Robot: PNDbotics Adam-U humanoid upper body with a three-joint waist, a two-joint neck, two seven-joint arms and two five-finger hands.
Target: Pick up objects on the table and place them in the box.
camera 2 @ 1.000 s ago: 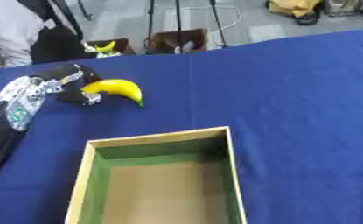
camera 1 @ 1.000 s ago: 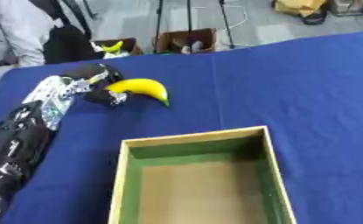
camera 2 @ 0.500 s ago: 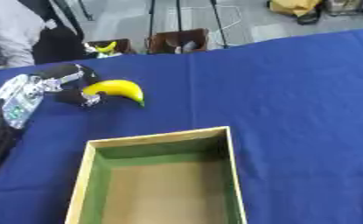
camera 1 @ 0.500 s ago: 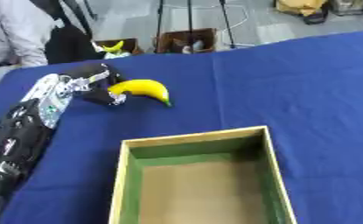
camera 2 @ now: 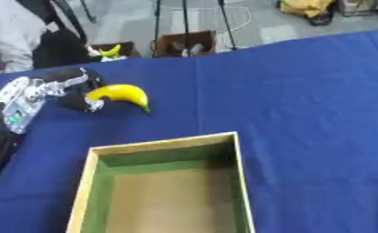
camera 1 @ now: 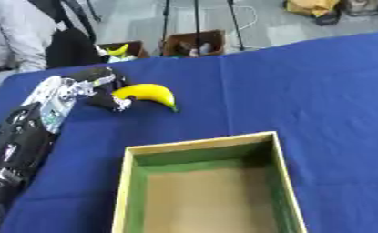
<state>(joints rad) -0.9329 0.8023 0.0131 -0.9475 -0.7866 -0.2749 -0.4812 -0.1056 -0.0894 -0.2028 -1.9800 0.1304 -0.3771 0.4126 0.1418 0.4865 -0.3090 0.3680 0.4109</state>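
A yellow banana (camera 1: pixel 149 93) lies on the blue table cloth (camera 1: pixel 303 86) at the upper left, its dark tip pointing right and down. My left hand (camera 1: pixel 102 87) reaches in from the left and its curled fingers hold the banana's left end. The arm (camera 1: pixel 24 136) runs down the left edge of the view. An open box (camera 1: pixel 207 186) with pale wooden walls, a green inner lining and a brown floor stands in the lower middle with nothing inside. My right hand shows in neither view.
Beyond the table's far edge are brown cartons (camera 1: pixel 193 43), one holding another yellow banana (camera 1: pixel 118 50), plus tripod legs and a seated person at the upper left. Blue cloth stretches to the right of the box.
The banana and my left hand stay at the same place on the cloth. The picture has shifted only slightly.
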